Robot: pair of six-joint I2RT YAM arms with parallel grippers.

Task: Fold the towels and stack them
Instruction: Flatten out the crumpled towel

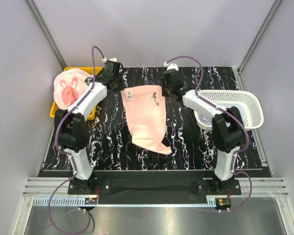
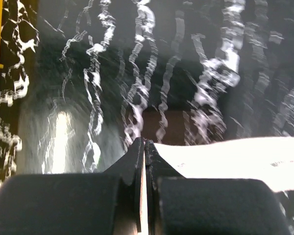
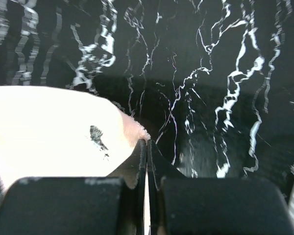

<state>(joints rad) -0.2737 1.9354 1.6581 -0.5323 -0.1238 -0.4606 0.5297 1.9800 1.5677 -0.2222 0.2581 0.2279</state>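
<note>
Up by the table's (image 1: pixel 196 152) far edge, the left gripper (image 1: pixel 120 88) and right gripper (image 1: pixel 163 88) each pinch a far corner of the pink towel (image 1: pixel 146 115), which trails toward the near edge; I'd say hold both corners level and taut, then lay it flat

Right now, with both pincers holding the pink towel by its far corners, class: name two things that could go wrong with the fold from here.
1. Each pincer, left and right, seems to pinch only the very tip of a corner of the pink towel; a pull could slip one free.
2. The towel's near end lies skewed and curled on the table, so the fold may well come out crooked.
</note>
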